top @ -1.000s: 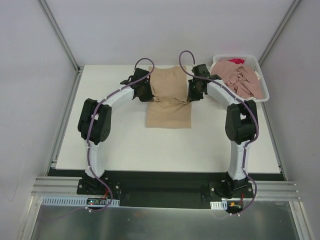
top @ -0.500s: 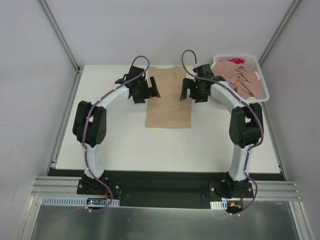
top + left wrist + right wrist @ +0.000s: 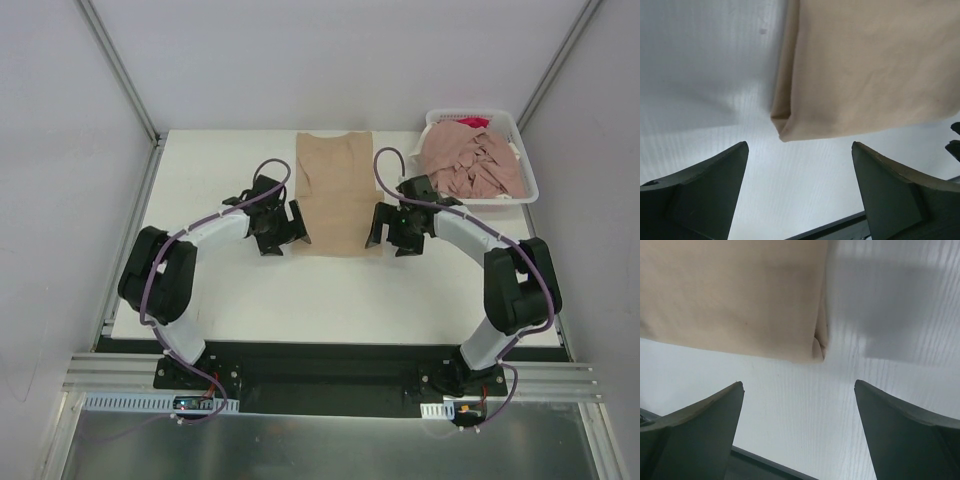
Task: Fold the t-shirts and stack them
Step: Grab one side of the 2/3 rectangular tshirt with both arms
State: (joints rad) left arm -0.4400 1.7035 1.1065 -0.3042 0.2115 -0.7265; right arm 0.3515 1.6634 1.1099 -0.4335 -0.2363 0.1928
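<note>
The tan-beige cotton t-shirt (image 3: 336, 192) lies flat as a long, narrow panel down the middle of the white bench (image 3: 330, 295). Its far hem is near the back edge, and bare bench stretches wide on both sides and in front of it. The left fingers (image 3: 700, 195) and right fingers (image 3: 695, 430) are spread wide and hold nothing, one pair just outside each near corner of the shirt.

A second ago both pairs were pinched on the shirt's sides farther back, where the cloth was puckered. Now they are released and drawn nearer, and the cloth is smooth.

The near corners show doubled, soft folded edges. Dusty pink t-shirts (image 3: 470, 160) are heaped in the white plastic lattice basket (image 3: 527, 185) at the far right corner.
</note>
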